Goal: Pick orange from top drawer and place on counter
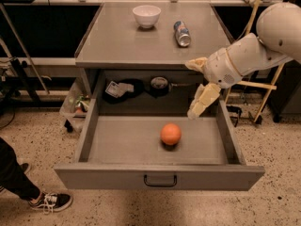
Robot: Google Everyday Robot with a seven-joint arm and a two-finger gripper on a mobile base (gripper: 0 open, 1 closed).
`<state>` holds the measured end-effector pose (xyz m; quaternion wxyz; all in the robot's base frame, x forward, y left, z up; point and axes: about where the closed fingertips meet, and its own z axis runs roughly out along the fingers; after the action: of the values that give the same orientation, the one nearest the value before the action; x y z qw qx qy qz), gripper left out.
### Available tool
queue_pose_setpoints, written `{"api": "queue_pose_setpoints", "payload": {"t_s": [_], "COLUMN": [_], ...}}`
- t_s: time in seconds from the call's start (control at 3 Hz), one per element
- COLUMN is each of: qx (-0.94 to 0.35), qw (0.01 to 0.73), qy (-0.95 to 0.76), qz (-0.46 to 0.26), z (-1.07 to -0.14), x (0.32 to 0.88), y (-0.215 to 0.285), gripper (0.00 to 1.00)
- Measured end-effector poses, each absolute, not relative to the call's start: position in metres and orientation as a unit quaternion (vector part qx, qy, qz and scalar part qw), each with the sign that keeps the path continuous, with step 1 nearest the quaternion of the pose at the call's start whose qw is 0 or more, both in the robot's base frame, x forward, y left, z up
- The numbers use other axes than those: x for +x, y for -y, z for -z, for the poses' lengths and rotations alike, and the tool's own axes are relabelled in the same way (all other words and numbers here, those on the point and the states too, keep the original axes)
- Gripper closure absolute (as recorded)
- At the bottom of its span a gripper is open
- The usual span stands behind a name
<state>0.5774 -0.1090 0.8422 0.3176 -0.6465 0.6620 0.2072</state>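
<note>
Grey top drawer (94, 175) open, orange (170, 133) inside, jaws spread wide over drawer's right rear

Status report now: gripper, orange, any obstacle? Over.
Two-finger gripper open, above the open grey top drawer, right of the fruit. Small round orange on drawer floor, untouched. Nothing between them.

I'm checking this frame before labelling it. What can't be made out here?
- Camera view: the dark items in the back of the top drawer sit in shadow under the counter; what they are is unclear.
- The person is cut off by the left edge; only a leg and shoe show.
- The arm behind the gripper, open above the orange, runs off the right edge.
- The can label cannot be read.
</note>
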Motion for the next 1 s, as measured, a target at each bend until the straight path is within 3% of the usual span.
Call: {"api": "queue_pose_setpoints", "payload": {"t_s": [0.67, 1.0], "qx": [-0.635, -0.615], "qw": [0.289, 0.277], "qy": [-0.673, -0.704], "qz": [-0.246, -0.223], "z": [-0.763, -0.709], "x": [0.587, 0.603], "y": [0.062, 0.060], "gripper": [0.00, 0.00]}}
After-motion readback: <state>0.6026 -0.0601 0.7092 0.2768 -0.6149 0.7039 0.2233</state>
